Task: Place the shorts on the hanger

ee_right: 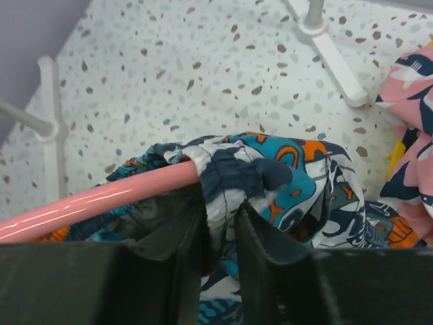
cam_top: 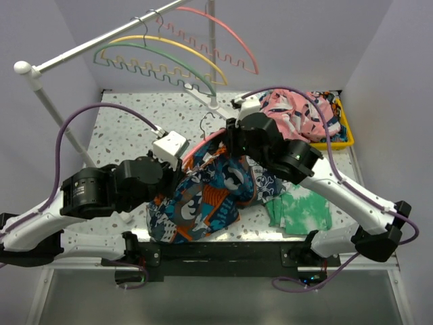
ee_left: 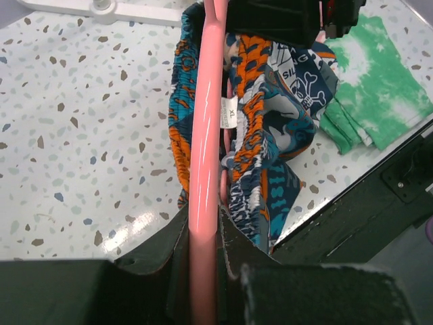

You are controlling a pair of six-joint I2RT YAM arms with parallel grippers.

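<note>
The shorts (cam_top: pixel 203 196), a teal, navy, orange and white print, hang bunched between the two arms above the table's middle. The pink hanger (cam_top: pixel 208 140) runs through them, its metal hook sticking up behind. My left gripper (ee_left: pixel 204 233) is shut on the hanger's pink bar (ee_left: pixel 206 135), with the shorts (ee_left: pixel 270 135) draped just beyond it. My right gripper (ee_right: pixel 220 220) is shut on the shorts' elastic waistband (ee_right: pixel 237 172), right where the pink bar (ee_right: pixel 95 200) enters the fabric.
A green tie-dye cloth (cam_top: pixel 301 210) lies right of the shorts. A pink patterned garment (cam_top: pixel 304 115) fills a yellow bin (cam_top: pixel 346 128) at the back right. A rack (cam_top: pixel 88 44) at the back holds yellow, green and pink hangers.
</note>
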